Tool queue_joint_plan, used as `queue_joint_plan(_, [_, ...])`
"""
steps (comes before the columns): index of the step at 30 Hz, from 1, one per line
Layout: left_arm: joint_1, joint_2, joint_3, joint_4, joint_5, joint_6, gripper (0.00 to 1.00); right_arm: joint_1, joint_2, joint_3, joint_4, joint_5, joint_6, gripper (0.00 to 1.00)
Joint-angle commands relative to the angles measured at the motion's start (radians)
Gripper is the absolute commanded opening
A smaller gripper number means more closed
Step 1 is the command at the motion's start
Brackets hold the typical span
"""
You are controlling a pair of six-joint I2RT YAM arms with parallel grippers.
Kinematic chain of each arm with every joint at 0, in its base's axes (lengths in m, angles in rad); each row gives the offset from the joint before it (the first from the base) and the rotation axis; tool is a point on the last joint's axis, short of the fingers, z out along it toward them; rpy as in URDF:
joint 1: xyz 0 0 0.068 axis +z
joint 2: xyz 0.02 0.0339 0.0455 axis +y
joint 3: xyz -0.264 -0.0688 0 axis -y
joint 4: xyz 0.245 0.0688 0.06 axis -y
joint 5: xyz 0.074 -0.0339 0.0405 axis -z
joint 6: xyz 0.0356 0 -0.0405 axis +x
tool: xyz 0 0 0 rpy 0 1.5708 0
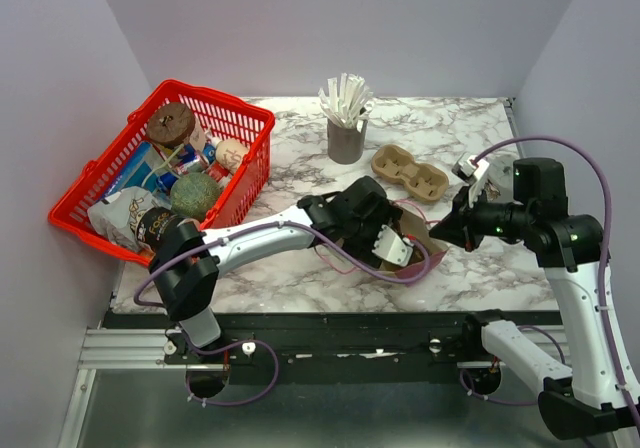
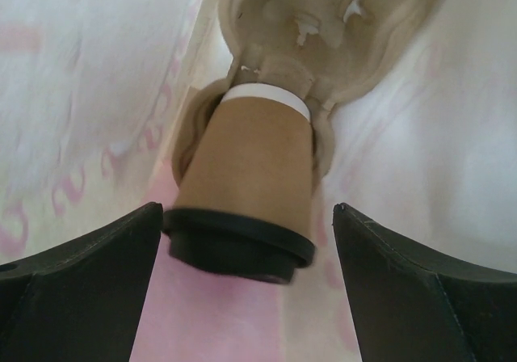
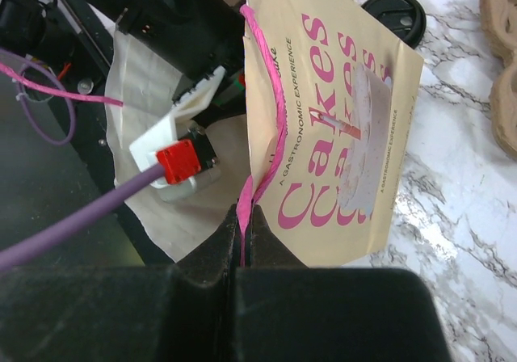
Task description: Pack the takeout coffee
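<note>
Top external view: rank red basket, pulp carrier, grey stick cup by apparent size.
1. red basket, by far the largest
2. pulp carrier
3. grey stick cup, though it is close to the carrier if its sticks count

the cup (image 2: 250, 168) nearly fills the spread left claw (image 2: 246, 216), bag walls (image 3: 339, 136) close around.

A red basket (image 1: 215, 95) is spotted at the marble table's (image 1: 500, 258) left edge, tilted and crammed full. A green round item (image 1: 193, 194), a brown round item (image 1: 170, 123) and a white packet (image 1: 120, 213) can be made out inside it. Towards the back, a grey cup (image 1: 346, 140) is stood upright, stuffed with white sticks (image 1: 345, 98). Just to its right a brown pulp carrier (image 1: 410, 173) is laid flat. At the near middle, a cream paper bag (image 3: 339, 136) printed "Cakes" in pink is seen, its pink handle (image 3: 262, 136) drawn along the printed face.
</note>
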Motion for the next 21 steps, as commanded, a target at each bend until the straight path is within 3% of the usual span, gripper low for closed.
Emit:
queue_joint_plan(1, [-0.013, 0.058, 0.043, 0.009, -0.050, 0.155, 0.95, 0.006, 0.014, 0.033, -0.015, -0.077, -0.016, 0.00])
queue_joint_plan(6, [-0.029, 0.130, 0.067, 0.055, -0.163, 0.194, 0.93, 0.007, 0.027, 0.046, -0.024, -0.087, -0.019, 0.00])
queue_joint_plan(10, [-0.030, 0.142, 0.081, 0.049, -0.205, 0.181, 0.84, 0.007, 0.027, 0.053, -0.029, -0.067, -0.016, 0.00])
queue_joint_plan(16, [-0.032, 0.118, 0.110, -0.045, -0.205, 0.137, 0.65, 0.007, 0.024, 0.043, -0.001, -0.021, -0.002, 0.00])
queue_joint_plan(21, [-0.024, 0.037, 0.138, -0.108, -0.084, 0.048, 0.59, 0.007, 0.017, 0.007, 0.025, 0.068, -0.005, 0.00])
